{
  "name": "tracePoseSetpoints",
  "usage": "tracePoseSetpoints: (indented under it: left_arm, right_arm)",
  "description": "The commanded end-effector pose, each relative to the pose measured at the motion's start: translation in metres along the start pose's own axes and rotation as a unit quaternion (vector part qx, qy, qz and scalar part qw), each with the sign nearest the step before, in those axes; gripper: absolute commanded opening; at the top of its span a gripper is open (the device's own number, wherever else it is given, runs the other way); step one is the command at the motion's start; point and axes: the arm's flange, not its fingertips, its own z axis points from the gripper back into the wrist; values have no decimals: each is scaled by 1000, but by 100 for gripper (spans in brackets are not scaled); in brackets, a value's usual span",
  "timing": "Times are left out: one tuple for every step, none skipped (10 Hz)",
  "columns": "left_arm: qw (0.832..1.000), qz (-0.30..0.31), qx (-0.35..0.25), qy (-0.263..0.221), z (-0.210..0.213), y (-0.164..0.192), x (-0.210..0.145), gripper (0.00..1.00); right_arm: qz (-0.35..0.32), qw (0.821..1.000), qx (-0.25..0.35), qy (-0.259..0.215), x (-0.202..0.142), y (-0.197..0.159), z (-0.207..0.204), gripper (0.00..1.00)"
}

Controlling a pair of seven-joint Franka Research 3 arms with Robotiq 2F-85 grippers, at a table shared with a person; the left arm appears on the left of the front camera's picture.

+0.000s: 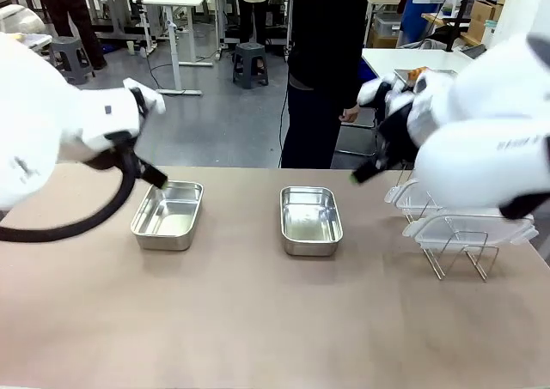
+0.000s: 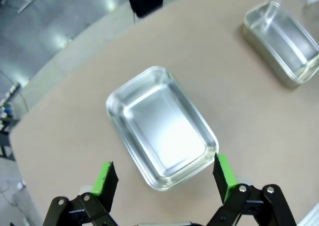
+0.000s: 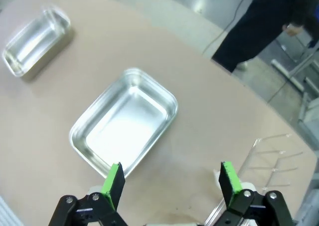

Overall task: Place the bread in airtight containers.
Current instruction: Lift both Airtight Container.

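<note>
Containers: left container (image 1: 168, 215) sits at 10 o'clock on the tabletop (image 1: 258, 337), right container (image 1: 310, 221) at 1 o'clock. Both are lidless, empty, well apart and near the far edge, where a person (image 1: 326, 63) stands at 12. Left pincer (image 2: 164, 175) hovers over the left container, jaws spread wide, nothing held; right pincer (image 3: 172, 178) does the same to the right of the right container, wide and empty. Risks as I read them: the tubs look light and slick, so bread landing on a rim, or a finger brushing a wall, would likely skid one toward the far edge. Left arm's black hose (image 1: 129, 173) loops down beside the left container at its 9 o'clock and could drag it on a swing. Right arm bulks over the wire rack (image 1: 460, 256) holding the clear lids (image 1: 468, 230) at 3 o'clock; the rack is close to the right edge, so an elbow nudge could tip it. Over-squeezing would crush soft bread. Room: the near half of the tabletop, 4 through 8 o'clock, is bare, and the lane between the tubs is free. Tight spots are the far edge and the rack corner.
</note>
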Motion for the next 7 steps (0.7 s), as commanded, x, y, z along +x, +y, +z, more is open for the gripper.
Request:
tracePoseSetpoints:
  left_arm:
    - [997,-19,-64,-25,65,36,10,100]
    - [994,-33,-95,-43,93,51,7,100]
    - [992,-36,-105,-61,118,69,-6,100]
    - [983,-69,-146,-87,149,88,-28,100]
    - [973,-105,-177,-107,167,110,-51,100]
    - [967,-127,-178,-128,173,133,-72,100]
    - [958,-132,-198,-160,181,152,-96,100]
  right_arm:
    - [-13,998,43,-41,20,-47,57,100]
    - [-24,996,53,-62,16,-76,85,100]
    - [-22,994,72,-76,0,-107,107,100]
    - [-34,988,104,-106,-25,-142,128,100]
    - [-39,980,136,-140,-52,-172,143,100]
    - [-37,970,160,-180,-81,-200,157,100]
    - [-28,959,185,-214,-107,-219,165,100]
